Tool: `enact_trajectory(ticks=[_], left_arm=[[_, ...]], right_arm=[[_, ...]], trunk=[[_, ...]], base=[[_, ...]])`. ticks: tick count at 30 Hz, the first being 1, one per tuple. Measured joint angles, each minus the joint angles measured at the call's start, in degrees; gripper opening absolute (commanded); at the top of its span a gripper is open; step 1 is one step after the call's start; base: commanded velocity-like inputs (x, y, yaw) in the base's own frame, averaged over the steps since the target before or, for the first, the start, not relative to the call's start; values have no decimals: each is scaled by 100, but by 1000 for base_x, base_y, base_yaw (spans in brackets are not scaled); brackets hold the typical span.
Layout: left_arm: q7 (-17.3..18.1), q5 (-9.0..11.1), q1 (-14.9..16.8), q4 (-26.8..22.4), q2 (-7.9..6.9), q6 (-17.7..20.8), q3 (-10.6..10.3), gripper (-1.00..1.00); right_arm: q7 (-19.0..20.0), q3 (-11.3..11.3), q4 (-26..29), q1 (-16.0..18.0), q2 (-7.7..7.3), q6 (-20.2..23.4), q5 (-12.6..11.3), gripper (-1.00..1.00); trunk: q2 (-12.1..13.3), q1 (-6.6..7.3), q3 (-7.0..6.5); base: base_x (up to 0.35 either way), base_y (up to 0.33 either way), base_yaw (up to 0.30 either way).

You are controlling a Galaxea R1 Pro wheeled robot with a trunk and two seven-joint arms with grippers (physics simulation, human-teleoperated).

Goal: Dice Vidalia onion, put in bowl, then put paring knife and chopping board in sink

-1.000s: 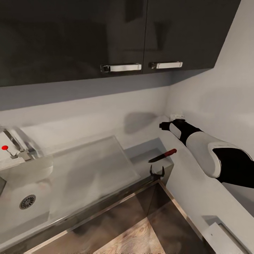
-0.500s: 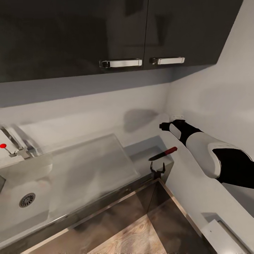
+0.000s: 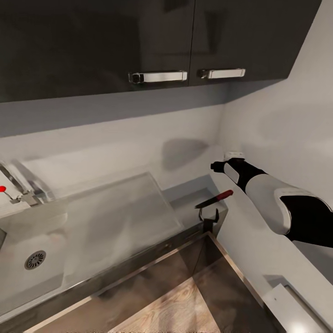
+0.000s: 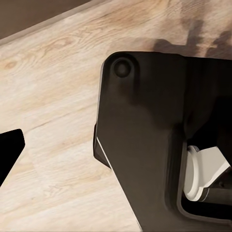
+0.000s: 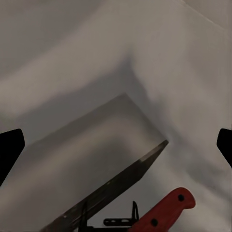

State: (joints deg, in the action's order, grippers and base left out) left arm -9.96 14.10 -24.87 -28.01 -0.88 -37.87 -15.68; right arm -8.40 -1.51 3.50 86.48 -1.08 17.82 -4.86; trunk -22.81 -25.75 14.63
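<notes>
The small paring knife with dark blade and red handle [image 3: 214, 199] lies on the glossy grey countertop [image 3: 194, 208] at its far end, by the corner of the pale wall, well apart from the grey steel sink with round drain [image 3: 32, 259]. Just beside the knife, at the counter's front edge, stands a small black two-pronged bracket [image 3: 208, 216]. The right arm [image 3: 263, 194] reaches above the knife; right pincer spread, fingertips at the frame edges [image 5: 9, 150]. Left pincer state: cannot tell. Dark glossy wall cabinets [image 3: 138, 41] hang above.
</notes>
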Motion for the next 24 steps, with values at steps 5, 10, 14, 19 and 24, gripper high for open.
enact_trajectory(ticks=[5,10,14,19,24], left_arm=[[0,0,0,0,0,0,0,100],[1,0,2,0,3,0,0,100],[0,0,0,0,4,0,0,100],[0,0,1,0,2,0,0,100],[0,0,2,0,6,0,0,100]], right_arm=[[0,-3,0,-2,-27,0,1,100],[0,-1,0,-2,-32,0,0,100],[0,1,0,-2,-33,0,1,100],[0,-3,0,-2,-37,0,1,100],[1,-4,0,-2,-36,0,1,100]], trunk=[[0,0,45],[0,0,91],[0,0,127],[0,0,172],[0,0,218]], base=[[0,0,0],[0,-36,0],[0,-54,0],[0,-11,0],[0,-2,0]])
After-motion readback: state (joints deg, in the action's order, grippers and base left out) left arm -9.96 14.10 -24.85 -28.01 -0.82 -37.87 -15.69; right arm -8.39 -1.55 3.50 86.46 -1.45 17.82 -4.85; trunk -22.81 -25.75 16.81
